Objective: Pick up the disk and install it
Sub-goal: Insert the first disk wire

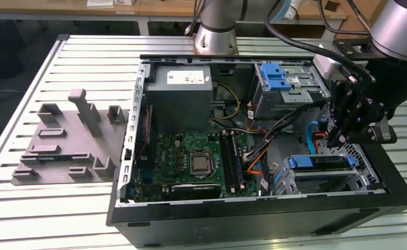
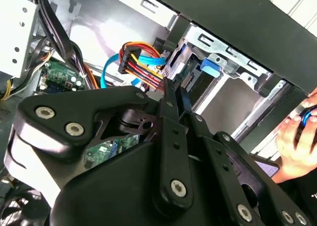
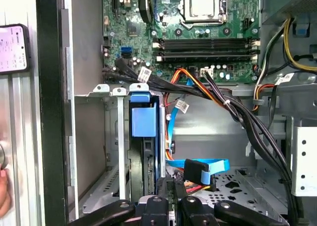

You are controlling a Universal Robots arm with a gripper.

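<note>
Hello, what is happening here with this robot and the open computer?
A robot arm works inside an open computer case lying on the table. Its gripper hangs just above the drive cage, where the disk in its blue carrier already sits in a slot. A person's hand is beside the case.

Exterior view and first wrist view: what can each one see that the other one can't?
The exterior view brings the big picture: the whole computer case lying open on the slatted table, a grey moulded block beside it, and the arm's base. The first wrist view brings close-ups: a blue flat cable with a black plug, and a bit of a person's hand. Both show the green circuit board, the disk sitting in its bay, and the gripper close to it.
</note>
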